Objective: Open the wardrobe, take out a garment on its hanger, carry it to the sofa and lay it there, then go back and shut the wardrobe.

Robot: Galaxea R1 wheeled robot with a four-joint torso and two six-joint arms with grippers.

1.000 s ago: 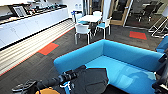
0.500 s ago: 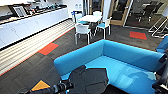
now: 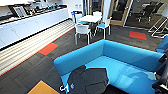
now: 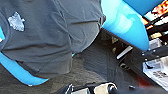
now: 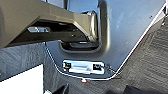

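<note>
Claw state: left and right both open. Black garment (image 3: 87, 80) lies crumpled on sofa (image 3: 125, 57), near-left end of seat, draped over front edge. White hanger (image 3: 64, 88) pokes out at garment's near-left. White chairs (image 3: 82, 30) far behind.

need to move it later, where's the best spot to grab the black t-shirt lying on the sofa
Probably the white hanger poking out at the T-shirt's near-left edge, approached from the sofa's open front: it is rigid and exposed, while the fabric lies limp across the seat edge.
</note>
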